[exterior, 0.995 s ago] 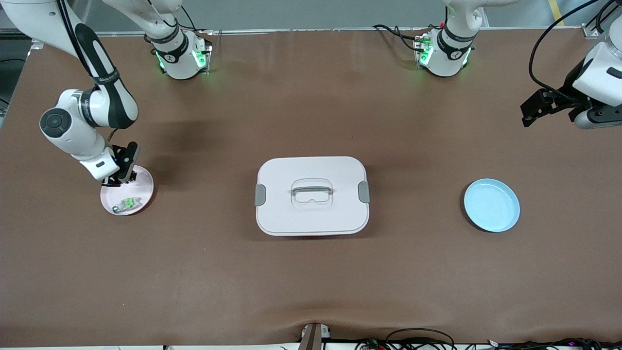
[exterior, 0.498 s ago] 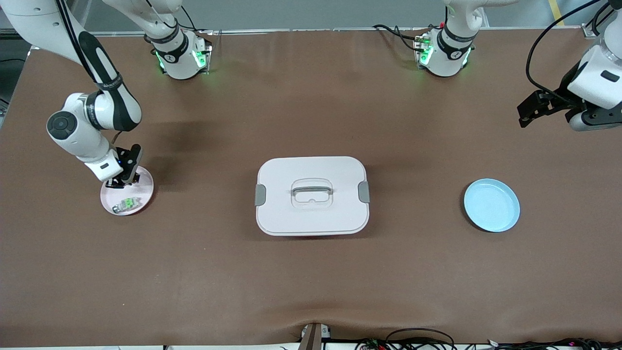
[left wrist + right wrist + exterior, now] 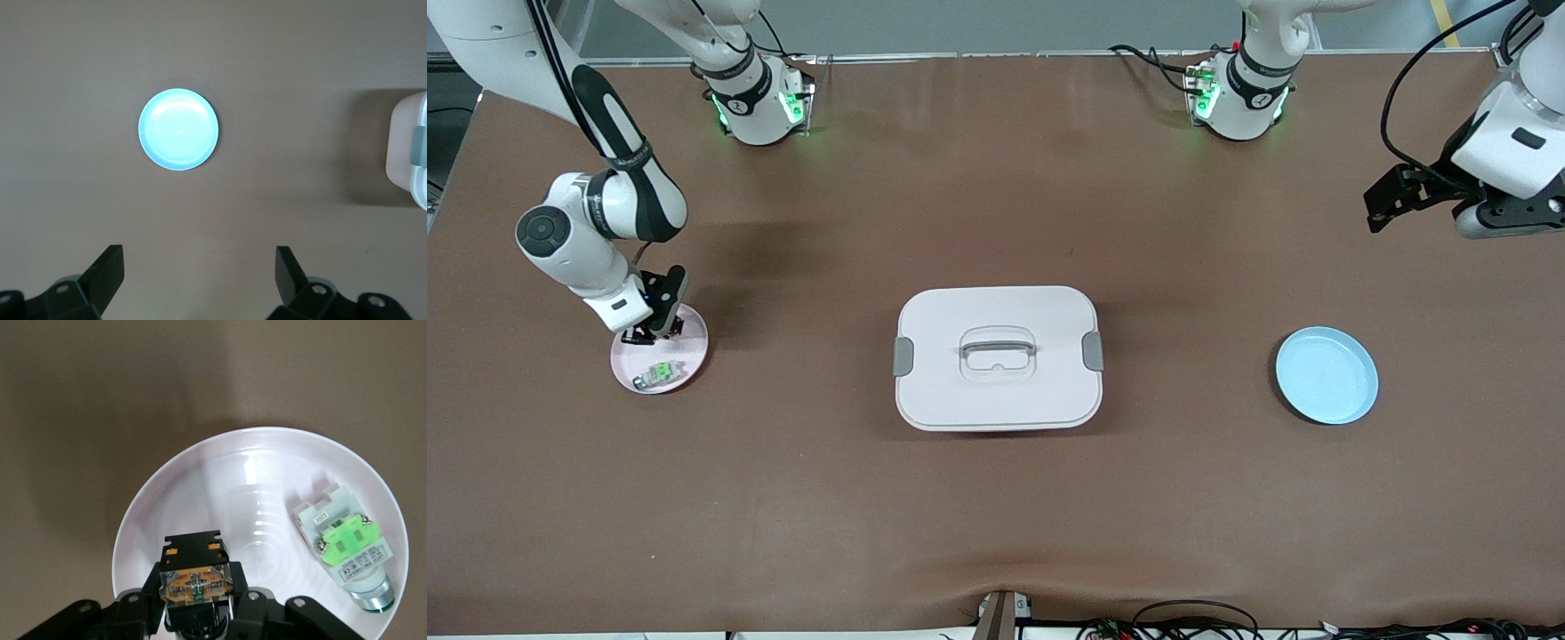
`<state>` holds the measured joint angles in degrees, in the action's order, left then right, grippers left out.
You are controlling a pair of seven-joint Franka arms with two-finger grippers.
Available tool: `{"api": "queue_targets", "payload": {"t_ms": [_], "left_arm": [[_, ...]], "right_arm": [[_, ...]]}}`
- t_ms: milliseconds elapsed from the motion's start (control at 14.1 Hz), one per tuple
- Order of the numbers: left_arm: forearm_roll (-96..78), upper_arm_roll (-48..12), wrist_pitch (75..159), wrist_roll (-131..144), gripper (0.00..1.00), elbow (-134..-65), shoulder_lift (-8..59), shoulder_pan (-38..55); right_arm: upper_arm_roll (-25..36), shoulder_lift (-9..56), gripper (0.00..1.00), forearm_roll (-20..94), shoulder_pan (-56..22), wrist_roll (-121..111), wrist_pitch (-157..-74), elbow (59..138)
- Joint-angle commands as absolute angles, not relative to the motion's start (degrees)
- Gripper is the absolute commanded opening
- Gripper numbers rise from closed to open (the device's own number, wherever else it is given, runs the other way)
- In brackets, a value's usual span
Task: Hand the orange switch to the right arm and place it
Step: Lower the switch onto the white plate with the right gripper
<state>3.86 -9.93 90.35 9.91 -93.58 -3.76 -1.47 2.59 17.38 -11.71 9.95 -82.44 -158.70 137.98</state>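
Presently we find the right gripper (image 3: 195, 603) low over the white plate (image 3: 200, 477) at the right arm's end of the table, its 2 fingers (image 3: 148, 595) flanking the orange switch (image 3: 195, 581). The switch sits directly between the fingertips, against the plate's surface near the rim; we cannot tell whether the fingers are pressing it or only bracketing it. We note 1 second component, the green switch (image 3: 347, 547), lying on its side in the same plate, near the orange switch without touching it or the gripper.

In the front view the right gripper (image 3: 645, 331) covers the orange switch, and the green switch (image 3: 660, 373) lies nearer to the camera on the plate (image 3: 694, 351).

We record the left gripper (image 3: 199, 275) spread wide and holding nothing, waiting high over the left arm's end of the table. Below it rests a light blue plate (image 3: 179, 129). A white lidded box (image 3: 998, 357) stands at mid-table between the 2 plates.
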Motion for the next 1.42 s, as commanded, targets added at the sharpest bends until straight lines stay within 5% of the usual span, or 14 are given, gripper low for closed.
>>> {"api": "queue_targets", "payload": {"t_ms": [0,498,1350], "left_arm": [[1.2,-10.2,89.2,8.7,1.00,-93.3,-4.6,-2.1],[1.1,-10.0,87.3,8.6,1.00,-93.3,-4.7,-2.1],[1.0,-9.8,86.7,8.5,1.00,-93.2,-5.0,-2.2]], "right_arm": [[2.0,16.8,1.00,-13.4,11.3,-82.1,-159.5,138.8],[2.0,14.2,1.00,-13.4,11.6,-79.8,-159.2,137.7],[1.5,11.2,1.00,-12.8,11.4,-4.1,-159.2,137.0]]}}
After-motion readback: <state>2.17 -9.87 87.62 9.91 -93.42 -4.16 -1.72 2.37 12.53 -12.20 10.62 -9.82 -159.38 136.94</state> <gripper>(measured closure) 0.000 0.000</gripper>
